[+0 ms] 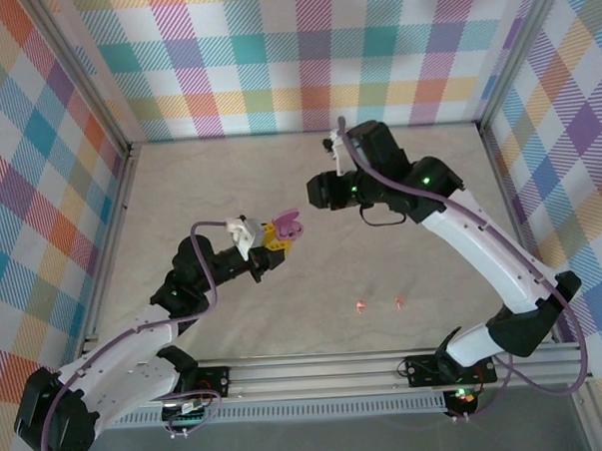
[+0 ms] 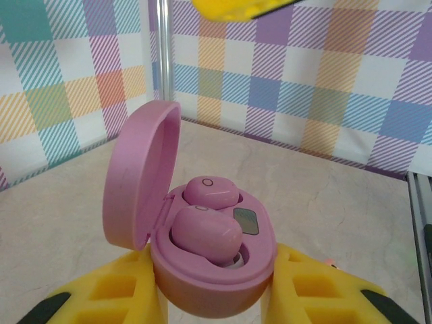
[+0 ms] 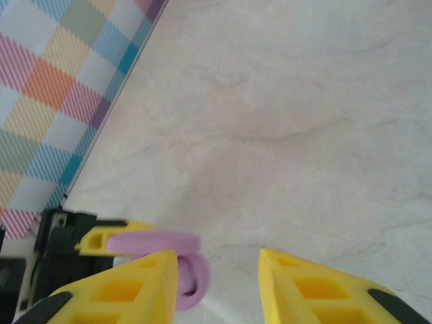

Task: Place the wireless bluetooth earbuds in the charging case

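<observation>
Gently now: your left pincer [image 1: 275, 237] clamps the open pink case [image 2: 202, 273]; your right pincer [image 3: 219, 262], apart at two o'clock, could knock it loose.

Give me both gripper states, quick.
Left gripper: closed, holding the open charging case.
Right gripper: open, empty.
</observation>
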### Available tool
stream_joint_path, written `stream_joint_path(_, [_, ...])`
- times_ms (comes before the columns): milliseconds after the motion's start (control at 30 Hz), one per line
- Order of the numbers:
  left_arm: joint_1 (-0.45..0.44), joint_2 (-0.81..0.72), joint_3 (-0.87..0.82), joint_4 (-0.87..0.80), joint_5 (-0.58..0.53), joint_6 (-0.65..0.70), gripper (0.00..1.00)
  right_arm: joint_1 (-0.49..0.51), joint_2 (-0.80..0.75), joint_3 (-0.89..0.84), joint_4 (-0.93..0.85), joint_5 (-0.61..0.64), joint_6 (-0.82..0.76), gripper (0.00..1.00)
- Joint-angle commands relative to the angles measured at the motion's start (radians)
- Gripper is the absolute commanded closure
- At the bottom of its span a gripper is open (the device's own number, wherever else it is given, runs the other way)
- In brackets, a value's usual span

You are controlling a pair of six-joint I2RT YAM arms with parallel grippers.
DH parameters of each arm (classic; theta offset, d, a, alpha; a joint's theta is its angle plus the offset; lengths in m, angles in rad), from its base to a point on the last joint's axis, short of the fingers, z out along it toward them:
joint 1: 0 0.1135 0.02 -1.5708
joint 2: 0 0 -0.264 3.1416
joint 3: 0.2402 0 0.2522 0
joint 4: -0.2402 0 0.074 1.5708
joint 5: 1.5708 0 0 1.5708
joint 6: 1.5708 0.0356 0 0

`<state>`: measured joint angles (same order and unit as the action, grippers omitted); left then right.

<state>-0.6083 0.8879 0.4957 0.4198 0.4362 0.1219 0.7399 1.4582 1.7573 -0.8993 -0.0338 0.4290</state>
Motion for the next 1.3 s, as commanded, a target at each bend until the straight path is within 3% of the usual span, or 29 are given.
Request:
stream_joint_path(0, [-0.015,-0.033,-0.010,0.020,0.028,0.016,0.92,-0.029,0.014,0.025,-0.023,-0.104,-0.019,0.63])
stream_joint_path(300, [-0.015,-0.069,0.026,-0.077,0.070,0.054,0.91,-0.034,0.119,0.040,0.030,-0.322,0.008,0.63])
stream_joint_path(633, [-0.015,-0.048,0.046,-0.069,0.085,0.064,0.90,-0.030,0.150,0.001,0.059,-0.439,0.021,0.65])
stream_joint_path(867, [-0.015,-0.004,0.066,-0.047,0.086,0.052,0.90,-0.013,0.124,-0.103,0.099,-0.478,0.051,0.69])
stream_joint_path(1267, [-0.014,0.022,0.061,-0.016,0.064,0.035,0.90,-0.017,0.041,-0.170,0.072,-0.393,0.038,0.67])
